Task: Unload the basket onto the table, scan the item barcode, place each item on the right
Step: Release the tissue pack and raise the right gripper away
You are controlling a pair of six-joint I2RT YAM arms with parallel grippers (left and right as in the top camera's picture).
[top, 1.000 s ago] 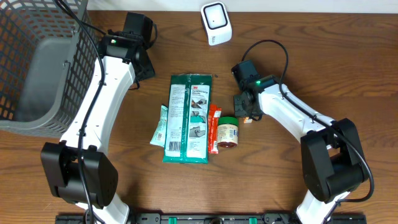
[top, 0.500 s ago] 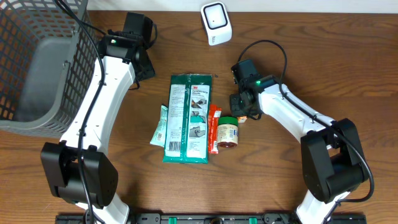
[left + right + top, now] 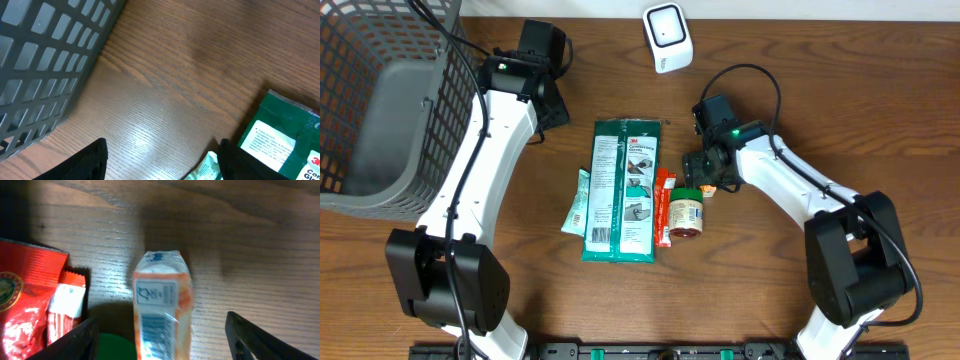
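At the far left of the wooden surface (image 3: 770, 90) sits a grey mesh basket (image 3: 380, 100). Just right of it the left claw (image 3: 162, 142) hangs over bare wood, its fingers (image 3: 92, 160) spread wide apart with nothing between them. Toward the middle lies a row of goods. A teal sachet (image 3: 577, 203) touches the left edge of a large green package (image 3: 623, 190). A narrow red stick pack (image 3: 664, 205) runs along the package's right edge, and a small jar (image 3: 686, 212) with a green lid lies on its side beside the stick pack. At the far edge, beyond this row, stands a white scanner (image 3: 666, 37). Just right of the jar's lid is the item, a small orange-and-white packet (image 3: 162, 310), resting on the wood with a barcode on the face turned to the wrist camera. The right claw (image 3: 162, 318) is over it, its fingers (image 3: 255, 337) parted to either side of the packet and clear of it, so the packet is not gripped.
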